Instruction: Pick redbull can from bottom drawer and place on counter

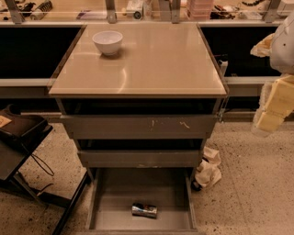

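- So the can point(144, 210) is lying on its side on the flat floor of the bottom drawer point(110, 193). It's sitting near the front edge, a bit right of the middle, and isn't touching either side wall.
- That bottom drawer is sticking far out at floor level, way past the ones above it.
- The middle drawer point(138, 158) and the upper drawer point(138, 126) are both hanging slightly open, and the upper one is showing scuffs on its grey front.
- The counter point(156, 59) is capping the cabinet, glossy tan and catching some glare.
- A white bowl point(107, 42) is standing upright on the counter toward the back left corner.
- The gripper point(271, 112) is hanging at the far right edge of the view, off to the side of the cabinet. It's roughly level with the upper drawer and well apart from the can, and honestly I can't tell if it's open or closed.
- A crumpled cloth point(209, 170) is lying on the speckled floor point(248, 183) just beside the cabinet's lower right corner.
- A black stand point(18, 133) is poking in on the left, and a cluttered shelf point(92, 13) is running along behind the counter.
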Tool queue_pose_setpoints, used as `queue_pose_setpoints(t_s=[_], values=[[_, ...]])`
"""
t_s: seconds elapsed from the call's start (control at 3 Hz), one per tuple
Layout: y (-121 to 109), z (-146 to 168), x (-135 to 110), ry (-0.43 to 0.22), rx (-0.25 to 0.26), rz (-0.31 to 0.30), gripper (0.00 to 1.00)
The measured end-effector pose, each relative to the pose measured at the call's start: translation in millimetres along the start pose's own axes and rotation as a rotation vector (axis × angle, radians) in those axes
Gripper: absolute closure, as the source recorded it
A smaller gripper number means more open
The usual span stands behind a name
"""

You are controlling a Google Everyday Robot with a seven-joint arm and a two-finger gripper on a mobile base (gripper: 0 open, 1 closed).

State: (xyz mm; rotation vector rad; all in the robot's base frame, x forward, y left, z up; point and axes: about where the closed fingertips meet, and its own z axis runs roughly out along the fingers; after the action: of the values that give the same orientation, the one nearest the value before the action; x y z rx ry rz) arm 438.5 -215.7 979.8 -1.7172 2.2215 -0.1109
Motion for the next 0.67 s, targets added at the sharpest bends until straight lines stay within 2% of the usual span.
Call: queue_pose_setpoints(t_s=[0.67], values=[[0, 10, 2, -0.011, -0.001, 0.008, 0.0]])
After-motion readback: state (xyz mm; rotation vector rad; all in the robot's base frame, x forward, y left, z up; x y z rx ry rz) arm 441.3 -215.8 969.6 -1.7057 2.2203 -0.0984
